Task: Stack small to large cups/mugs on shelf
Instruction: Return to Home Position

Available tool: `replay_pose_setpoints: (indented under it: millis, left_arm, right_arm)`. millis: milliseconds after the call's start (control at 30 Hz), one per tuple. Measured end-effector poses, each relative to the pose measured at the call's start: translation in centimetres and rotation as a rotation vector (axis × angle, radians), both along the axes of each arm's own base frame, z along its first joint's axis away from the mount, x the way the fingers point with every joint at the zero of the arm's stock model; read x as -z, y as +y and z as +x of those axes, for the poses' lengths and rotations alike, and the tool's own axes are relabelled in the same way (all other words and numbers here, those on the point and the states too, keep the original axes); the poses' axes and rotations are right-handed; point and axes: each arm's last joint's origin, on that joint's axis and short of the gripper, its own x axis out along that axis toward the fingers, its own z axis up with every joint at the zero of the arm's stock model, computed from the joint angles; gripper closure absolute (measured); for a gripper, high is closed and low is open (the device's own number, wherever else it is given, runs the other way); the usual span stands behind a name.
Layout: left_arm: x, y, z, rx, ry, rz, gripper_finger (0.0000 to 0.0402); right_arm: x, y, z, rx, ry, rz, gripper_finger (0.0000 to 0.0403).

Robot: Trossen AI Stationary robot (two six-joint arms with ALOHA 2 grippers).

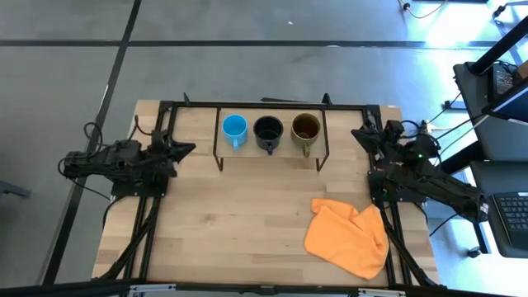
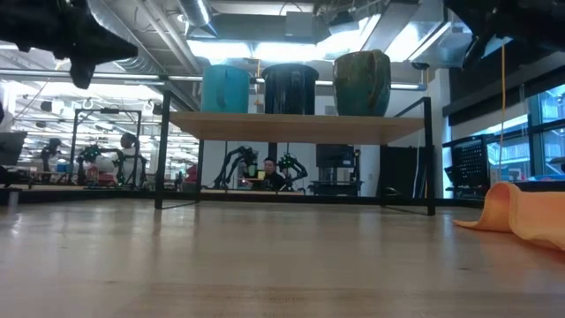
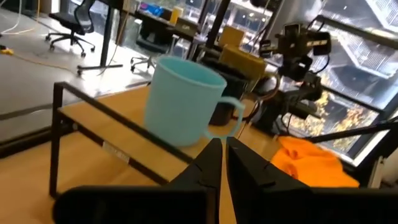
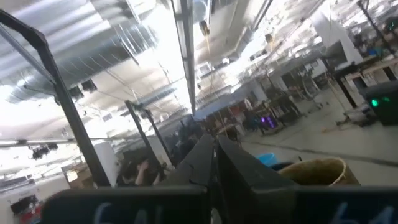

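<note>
Mugs ranked on the shelf; arms being brought home

All three mugs are seen upright in a row on the shelf (image 2: 296,126), touching or nearly so. They run by size from the left arm's side: light blue mug (image 1: 234,128), black mug (image 1: 268,130), then olive-brown mug (image 1: 306,128), whose glaze is mottled and whose inside is dark. The handles appear to be turned toward the counter's (image 1: 247,223) near edge, though this is poorly resolved. The placing is judged complete and the return to rest is taken as the step in hand. The left pincer (image 1: 188,149) is held just off the shelf's end with its fingers together. The right pincer (image 1: 358,133), likewise closed and empty, is held off the opposite end. Each arm need only be folded back clear of the frame. An orange cloth (image 1: 348,235) is left on the counter.
</note>
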Motion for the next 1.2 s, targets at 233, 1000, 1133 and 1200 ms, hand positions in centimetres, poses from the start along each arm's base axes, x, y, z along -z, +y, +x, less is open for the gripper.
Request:
replay_pose_setpoints:
  millis: [233, 1000, 1133, 1200]
  left_arm:
    - [1.5, 0.1, -0.2, -0.056, 0.111, -0.105, 0.0386]
    - [5.9, 0.2, 2.3, -0.136, -0.003, -0.109, 0.0386]
    - [6.0, 0.2, 2.4, -0.122, 0.045, -0.036, 0.0385]
    - [6.1, 0.2, 2.4, -0.117, 0.067, -0.017, 0.0386]
  right_arm:
    - [2.6, 0.1, -0.3, 0.011, -0.021, 0.030, 0.0380]
    - [4.2, 0.2, -0.9, 0.096, -0.151, -0.073, 0.0380]
    - [4.4, 0.3, -0.7, 0.106, -0.090, -0.209, 0.0380]
    - [4.7, 0.4, -0.6, 0.098, -0.047, -0.259, 0.0380]
